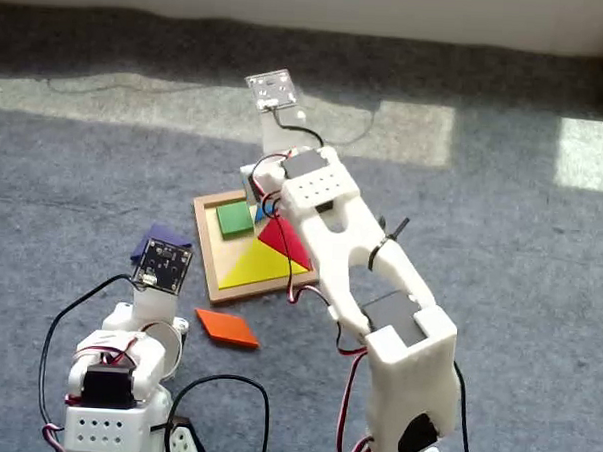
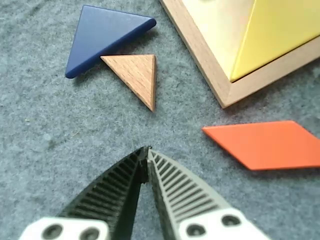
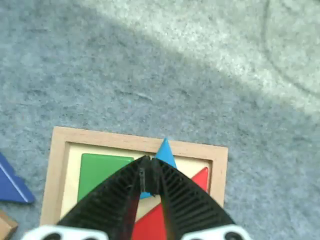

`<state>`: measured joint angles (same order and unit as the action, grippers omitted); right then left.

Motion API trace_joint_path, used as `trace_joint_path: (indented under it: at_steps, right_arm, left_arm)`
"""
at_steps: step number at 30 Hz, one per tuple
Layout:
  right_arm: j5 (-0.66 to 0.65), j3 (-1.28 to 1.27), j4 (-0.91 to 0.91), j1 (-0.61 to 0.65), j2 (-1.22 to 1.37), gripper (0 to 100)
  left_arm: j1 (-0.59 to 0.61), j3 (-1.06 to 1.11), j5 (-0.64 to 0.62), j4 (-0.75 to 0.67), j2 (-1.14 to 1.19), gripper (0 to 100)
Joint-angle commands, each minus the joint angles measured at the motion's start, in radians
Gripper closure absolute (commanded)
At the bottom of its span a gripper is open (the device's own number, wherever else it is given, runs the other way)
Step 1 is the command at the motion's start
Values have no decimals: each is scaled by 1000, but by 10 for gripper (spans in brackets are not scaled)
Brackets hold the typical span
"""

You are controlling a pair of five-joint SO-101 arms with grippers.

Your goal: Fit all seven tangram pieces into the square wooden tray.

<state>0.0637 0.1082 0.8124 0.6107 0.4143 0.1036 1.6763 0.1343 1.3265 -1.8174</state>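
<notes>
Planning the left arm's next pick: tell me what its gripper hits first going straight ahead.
Probably the wooden triangle, just ahead of the left gripper; the dark blue triangle lies beyond. Depth is unclear.

A grey carpet [image 1: 511,245] covers most of the frame. A sunlit band [image 1: 117,103] crosses its upper left and a smaller bright patch [image 1: 585,153] lies at the upper right. A pale wall strip [image 1: 391,8] runs along the top edge. A thin cord [image 3: 285,70] curves across the carpet.
</notes>
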Motion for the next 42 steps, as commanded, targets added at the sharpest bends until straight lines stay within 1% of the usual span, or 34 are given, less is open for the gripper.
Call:
trace_joint_path:
  at_steps: [1,6,10,27,39,42]
  right_arm:
    - [12,-42,-143,33,-76,993]
    - [12,-166,-341,41,-76,993]
    - [12,-220,-401,33,-76,993]
    - [14,-237,-398,-90,-74,993]
    - [14,-255,-249,-102,-88,993]
    - [14,-259,-217,-97,-131,993]
  left_arm:
    - [12,19,5,5,-10,995]
    - [12,19,5,5,-10,995]
    - [12,19,5,5,-10,995]
    - [12,19,5,5,-10,995]
    - [12,19,5,5,-10,995]
    - [12,19,5,5,-10,995]
